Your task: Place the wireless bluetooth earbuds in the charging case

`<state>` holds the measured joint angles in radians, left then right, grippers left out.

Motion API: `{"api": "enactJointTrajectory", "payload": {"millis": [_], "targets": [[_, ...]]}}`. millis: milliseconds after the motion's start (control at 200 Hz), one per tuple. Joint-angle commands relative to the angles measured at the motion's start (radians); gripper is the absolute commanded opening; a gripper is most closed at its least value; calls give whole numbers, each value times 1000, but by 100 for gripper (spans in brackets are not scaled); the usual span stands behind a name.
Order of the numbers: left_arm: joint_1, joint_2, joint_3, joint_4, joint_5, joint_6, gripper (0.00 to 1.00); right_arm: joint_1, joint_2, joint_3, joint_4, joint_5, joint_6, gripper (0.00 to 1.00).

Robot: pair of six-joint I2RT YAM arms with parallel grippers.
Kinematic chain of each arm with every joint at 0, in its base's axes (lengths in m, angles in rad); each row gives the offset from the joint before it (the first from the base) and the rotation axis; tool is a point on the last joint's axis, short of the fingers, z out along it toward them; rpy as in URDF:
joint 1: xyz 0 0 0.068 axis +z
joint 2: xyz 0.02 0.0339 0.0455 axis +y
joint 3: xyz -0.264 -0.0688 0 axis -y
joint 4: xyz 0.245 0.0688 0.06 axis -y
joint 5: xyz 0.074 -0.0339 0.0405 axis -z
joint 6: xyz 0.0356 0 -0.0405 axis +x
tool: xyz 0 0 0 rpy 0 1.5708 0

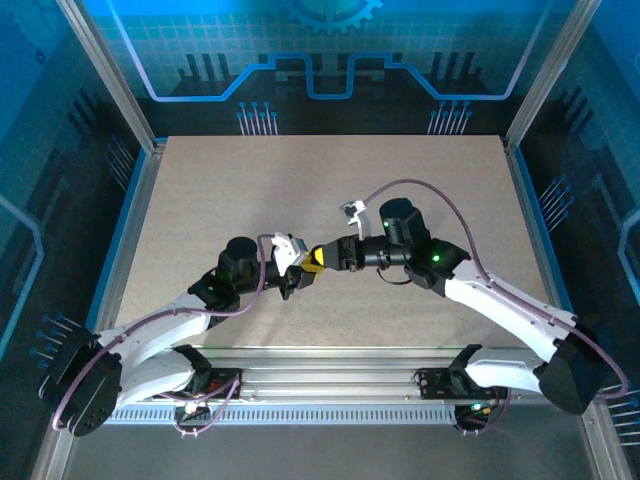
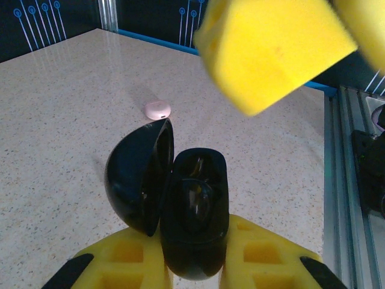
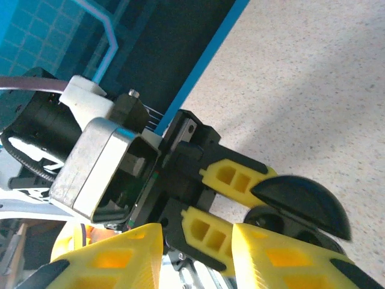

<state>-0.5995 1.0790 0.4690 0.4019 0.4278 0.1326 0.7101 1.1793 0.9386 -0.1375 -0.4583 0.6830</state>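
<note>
Charging case [image 2: 195, 205], lid open, sits clamped in left gripper [image 2: 194, 253] at bottom centre; small pink piece [image 2: 157, 109] lies beyond. Right wrist: right gripper [image 3: 195, 232] spread, nothing between, case lower right. Overhead, grippers crowd mid-frame; a nudge could dislodge it

The base of the case [image 2: 194, 211] shows between the fingers [image 2: 260, 256] of the left gripper [image 2: 194, 244], just above the lower edge. Above, a finger [image 2: 274, 51] of the right gripper [image 2: 341, 24] is blurred and cropped at the top. The pink object [image 2: 157, 109] on the table [image 2: 66, 126] is too small to identify.
</note>
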Motion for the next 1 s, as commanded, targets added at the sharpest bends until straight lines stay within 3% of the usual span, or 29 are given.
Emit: {"api": "enactJointTrajectory", "payload": {"millis": [0, 265, 490, 620, 760, 996], "targets": [[1, 3, 15, 15, -13, 16, 15, -30, -39, 52, -175, 73, -64, 37], [2, 22, -23, 11, -135, -1, 15, -86, 84, 218, -540, 224, -151, 39], [1, 34, -20, -34, -262, -54, 14, -100, 329, 448, -801, 428, -429, 36], [2, 30, -39, -26, -324, -152, 14, -106, 459, 536, -825, 574, -611, 36], [2, 1, -58, -50, -371, -214, 14, -114, 606, 613, -861, 638, -735, 36], [3, -85, -93, -136, -431, -268, 14, -125, 764, 641, -852, 596, -800, 36]]}}
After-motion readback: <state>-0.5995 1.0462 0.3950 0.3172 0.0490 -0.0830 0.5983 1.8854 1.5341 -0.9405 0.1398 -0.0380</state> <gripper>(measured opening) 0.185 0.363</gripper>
